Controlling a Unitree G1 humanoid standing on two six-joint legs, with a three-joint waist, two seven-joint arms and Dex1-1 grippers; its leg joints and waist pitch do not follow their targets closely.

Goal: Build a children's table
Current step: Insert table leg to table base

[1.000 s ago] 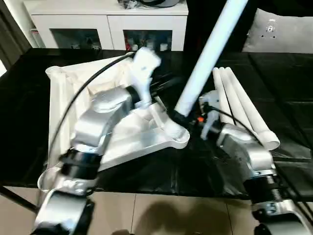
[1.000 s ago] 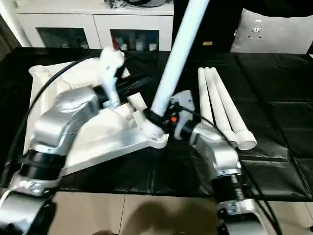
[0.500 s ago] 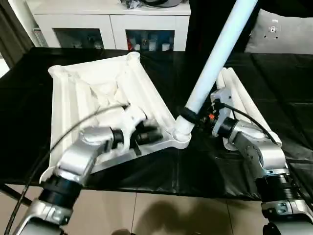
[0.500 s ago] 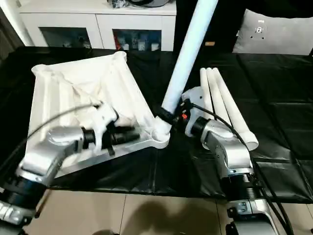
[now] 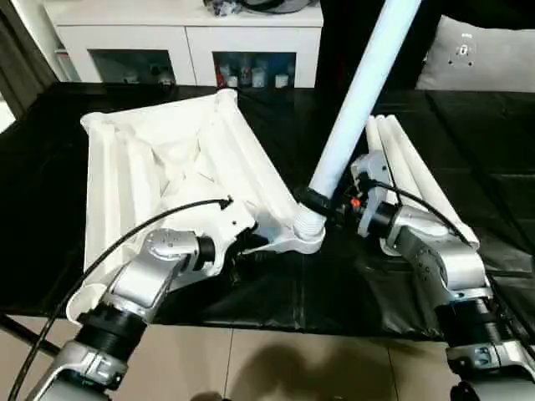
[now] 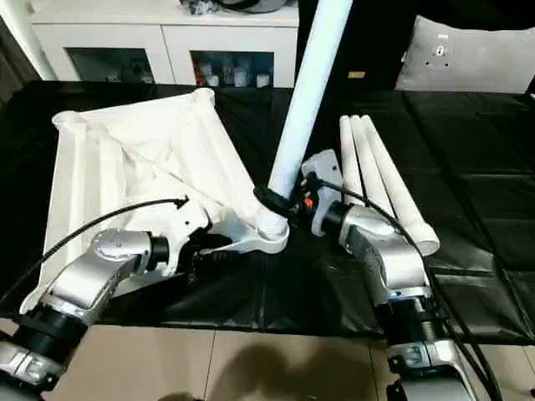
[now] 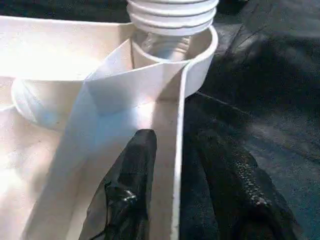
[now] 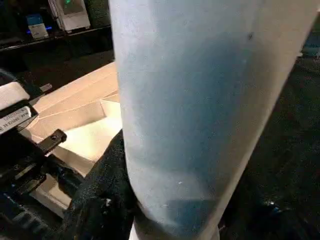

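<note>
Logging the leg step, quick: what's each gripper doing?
Left gripper: shut on the tabletop's edge wall.
Right gripper: shut on the upright table leg.

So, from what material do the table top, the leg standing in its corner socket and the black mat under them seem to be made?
The table top looks like white moulded plastic, matt: its thin ribs and round socket are formed in one piece. The leg seems the same white plastic, smooth, with moulded threads at its end. The black mat is probably soft vinyl or fabric: it creases and shines slightly.
</note>
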